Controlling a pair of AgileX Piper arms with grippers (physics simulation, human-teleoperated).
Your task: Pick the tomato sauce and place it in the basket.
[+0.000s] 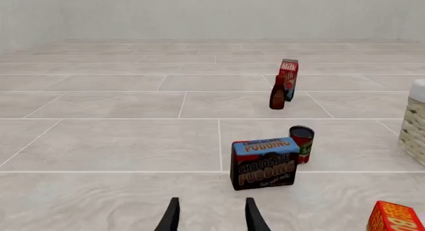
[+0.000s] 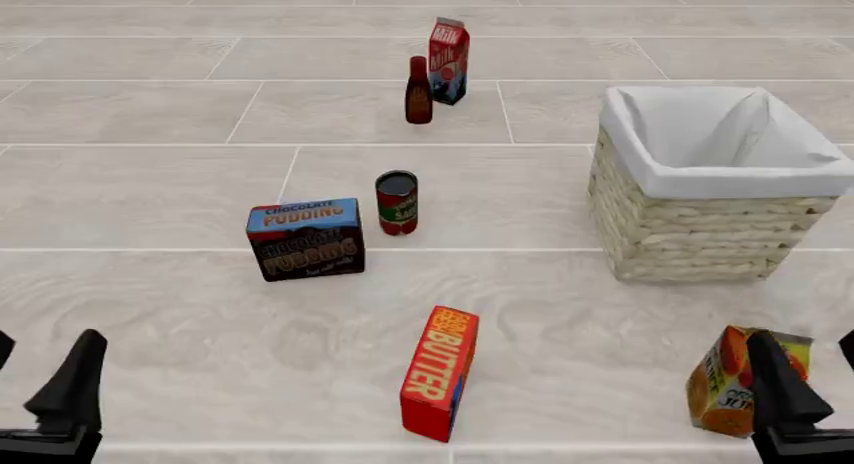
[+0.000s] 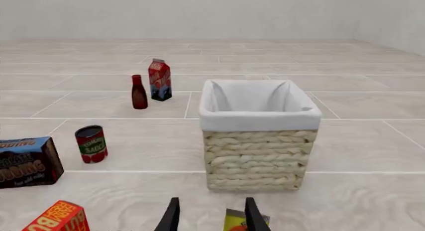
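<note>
**Tomato sauce upright on table, both grippers empty**

The tomato sauce (image 2: 396,202) stands upright near the table centre, just beside the chocolate pudding box (image 2: 306,238), to that box's right and slightly behind it. The basket (image 2: 707,229) sits well apart to the right. Farther back stand a dark bottle (image 2: 419,90) and a milk carton (image 2: 449,61). The butter box (image 2: 439,372) lies nearer the arms. Left gripper (image 1: 212,216) and right gripper (image 3: 212,216): jaws parted, holding nothing

Bare simulated room: pale tiled surface (image 2: 160,184), plain walls (image 1: 199,14), scattered groceries.
</note>
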